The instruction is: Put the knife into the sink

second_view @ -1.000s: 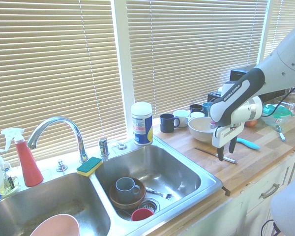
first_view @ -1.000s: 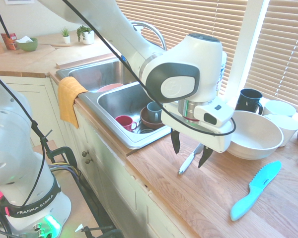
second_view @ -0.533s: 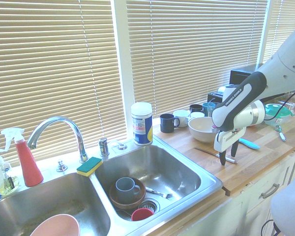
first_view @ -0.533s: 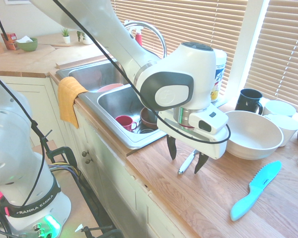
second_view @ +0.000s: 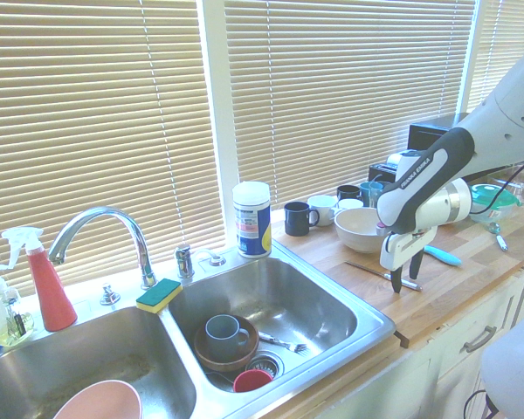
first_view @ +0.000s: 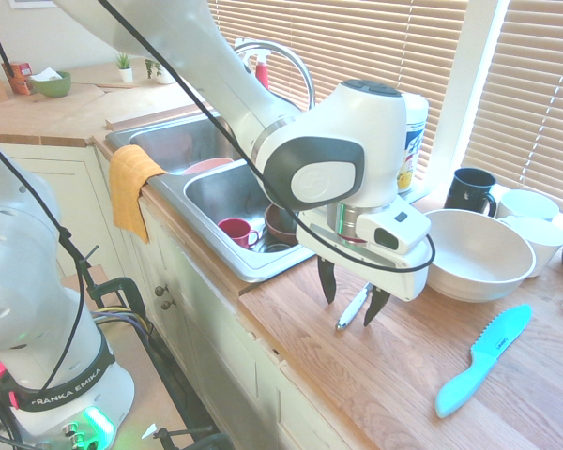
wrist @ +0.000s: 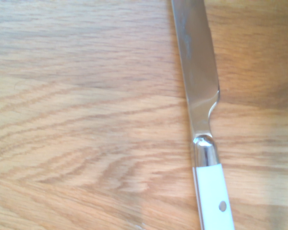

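Wrist view, closest in: the knife (wrist: 201,96) lies flat on the wooden desk (wrist: 77,120), silver blade joined by a shiny collar to a whitish handle with 1 small rivet.

From the first exterior view, the claw (first_view: 348,299) points straight down over the knife (first_view: 354,307), its 2 dark fingers (first_view: 327,280) spread apart, 1 on either side of the knife, which is not gripped. Whether the fingertips touch the desk (first_view: 375,375) cannot be told. At about 4 o'clock from the claw, well apart, lies a turquoise plastic knife (first_view: 482,359). At 2 o'clock sits a large white bowl (first_view: 479,253), with a dark mug (first_view: 469,190) and smaller white mugs (first_view: 530,217) beyond it by the window.

At 10 o'clock from the claw is the sink (first_view: 263,262), its nearer basin holding a red cup (first_view: 235,231) and a brown bowl (first_view: 281,223). An orange cloth (first_view: 131,187) hangs over the front edge by the far basin.

The second exterior view shows the faucet (second_view: 100,231) behind the sink (second_view: 367,327), a yellow-green sponge (second_view: 159,295), a white canister (second_view: 251,218) and a red spray bottle (second_view: 45,279) along the back.
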Motion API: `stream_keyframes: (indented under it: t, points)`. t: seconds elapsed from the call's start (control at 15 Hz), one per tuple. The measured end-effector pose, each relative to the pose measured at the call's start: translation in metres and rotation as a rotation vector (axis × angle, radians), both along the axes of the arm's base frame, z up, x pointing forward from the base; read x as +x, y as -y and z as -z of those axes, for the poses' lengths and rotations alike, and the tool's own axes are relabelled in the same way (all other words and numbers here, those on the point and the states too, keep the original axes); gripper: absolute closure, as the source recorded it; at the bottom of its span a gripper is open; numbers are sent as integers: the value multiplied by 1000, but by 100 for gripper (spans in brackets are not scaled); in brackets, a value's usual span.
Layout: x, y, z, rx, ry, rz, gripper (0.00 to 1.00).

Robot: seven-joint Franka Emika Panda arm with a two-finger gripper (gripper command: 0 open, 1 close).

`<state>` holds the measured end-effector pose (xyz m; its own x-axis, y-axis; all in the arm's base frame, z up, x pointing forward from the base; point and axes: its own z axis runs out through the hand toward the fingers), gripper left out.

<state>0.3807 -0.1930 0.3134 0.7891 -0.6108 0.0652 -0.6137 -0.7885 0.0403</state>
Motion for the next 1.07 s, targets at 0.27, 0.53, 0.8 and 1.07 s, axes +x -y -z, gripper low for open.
stream_keyframes:
  t: [0.27, 0.53, 0.8, 1.07]
  points:
    - [1, -2, 0, 0, 4, -3, 100]
    - [1, -2, 1, 0, 3, -3, 100]
    - [1, -3, 0, 0, 4, -5, 100]
    - [1, -3, -1, 4, 9, 1, 100]
